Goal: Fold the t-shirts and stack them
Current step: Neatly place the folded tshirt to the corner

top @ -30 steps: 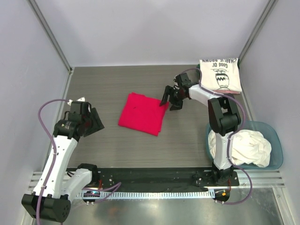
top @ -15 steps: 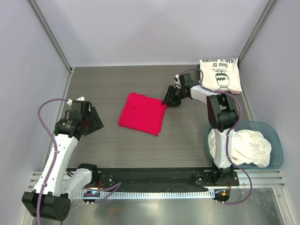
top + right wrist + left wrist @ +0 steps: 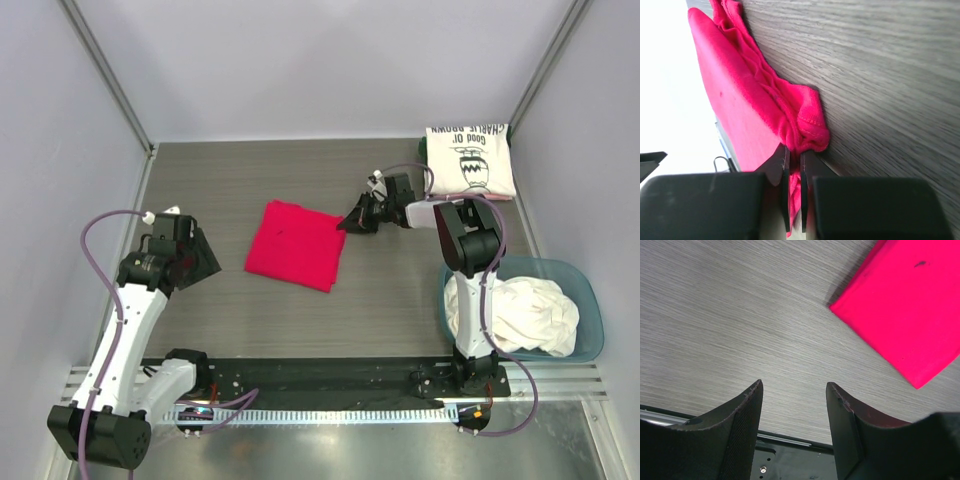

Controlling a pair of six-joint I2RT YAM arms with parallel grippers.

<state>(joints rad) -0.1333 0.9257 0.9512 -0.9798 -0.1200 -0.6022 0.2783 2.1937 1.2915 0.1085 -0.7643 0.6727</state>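
Note:
The folded crimson red t-shirt [image 3: 295, 245] lies flat mid-table. My right gripper [image 3: 352, 224] is shut on its right corner; in the right wrist view red cloth [image 3: 760, 115] is pinched between the two fingers of the right gripper [image 3: 794, 165]. A folded cream t-shirt with black Charlie Brown print [image 3: 469, 160] lies at the back right. My left gripper [image 3: 203, 262] hovers open to the left of the red shirt, nothing between the fingers of that left gripper [image 3: 794, 390]; the red shirt's corner [image 3: 905, 305] shows at the upper right.
A blue-grey tub [image 3: 592, 330] at the near right holds crumpled white t-shirts [image 3: 525, 315]. Grey walls and metal posts close the table at the left, back and right. A black rail [image 3: 330, 375] runs along the near edge.
The right gripper went from open beside the red shirt's right corner to shut on it, dropping lower. The red shirt shifted slightly left. The left arm barely moved.

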